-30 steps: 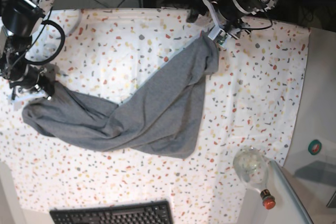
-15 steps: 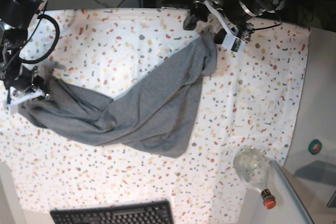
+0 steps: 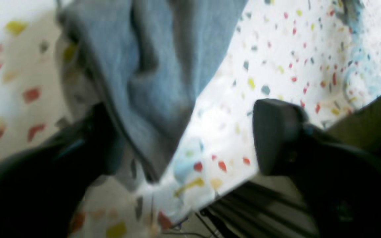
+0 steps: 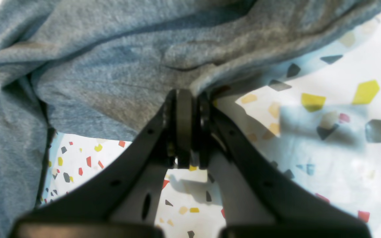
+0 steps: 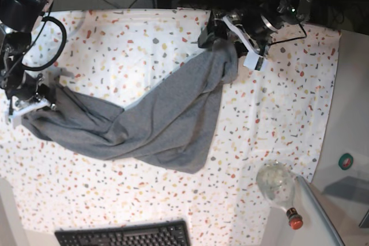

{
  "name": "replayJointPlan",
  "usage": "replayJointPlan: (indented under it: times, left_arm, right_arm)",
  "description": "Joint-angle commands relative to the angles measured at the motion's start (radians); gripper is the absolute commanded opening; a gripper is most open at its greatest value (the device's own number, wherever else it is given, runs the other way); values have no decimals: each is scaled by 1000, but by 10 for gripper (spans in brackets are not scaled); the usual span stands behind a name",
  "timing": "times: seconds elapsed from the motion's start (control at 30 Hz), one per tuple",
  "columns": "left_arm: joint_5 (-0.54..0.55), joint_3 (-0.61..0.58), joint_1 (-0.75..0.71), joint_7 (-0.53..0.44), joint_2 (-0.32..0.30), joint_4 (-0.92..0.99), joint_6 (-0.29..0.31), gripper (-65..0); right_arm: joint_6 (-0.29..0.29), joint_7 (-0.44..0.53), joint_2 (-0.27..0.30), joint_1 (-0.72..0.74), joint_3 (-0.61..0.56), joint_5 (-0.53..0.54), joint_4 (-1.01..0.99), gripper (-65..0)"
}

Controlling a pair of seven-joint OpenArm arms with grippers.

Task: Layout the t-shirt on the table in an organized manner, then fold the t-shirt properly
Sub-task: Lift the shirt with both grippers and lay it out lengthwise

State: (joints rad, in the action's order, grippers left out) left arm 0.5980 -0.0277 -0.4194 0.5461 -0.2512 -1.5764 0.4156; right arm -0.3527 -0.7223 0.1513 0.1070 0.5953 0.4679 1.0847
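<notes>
Rumpled grey t-shirt (image 5: 167, 119) diagonally across speckled table (image 5: 277, 113)

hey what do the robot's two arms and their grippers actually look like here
Both arms are mostly black with silver-grey round joints and black cables looping alongside. The right gripper has matte black fingers that widen into flat struts with small holes. The left gripper has dark fingers with rounded, rubbery-looking pads; from above it shows white plastic parts.
</notes>
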Motion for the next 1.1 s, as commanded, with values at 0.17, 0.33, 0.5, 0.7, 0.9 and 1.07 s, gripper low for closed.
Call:
replayJointPlan:
  times: [0.17,0.33,0.5,0.7,0.9,1.07]
  left_arm:
    - [10,108,29,6,-15,-81,6,-650]
    - [12,328,169,303,-12,-258,6,-650]
    - [12,458,397,506,-10,-309,6,-650]
    - [6,464,638,552,-13,-272,1,-650]
    - [4,380,785,541,-9,-22,1,-650]
    - [4,297,758,414,8,57,-1,-650]
  right_arm:
    - [-10,-95,37,3,1,12,84,-650]
    - [-10,-247,38,-25,1,13,368,-650]
    - [-10,-399,89,0,2,15,581,-650]
    - [-10,-429,172,96,2,15,619,-650]
    - [-10,-420,239,176,-1,10,481,-650]
    - [-10,-397,245,185,-1,10,429,-650]
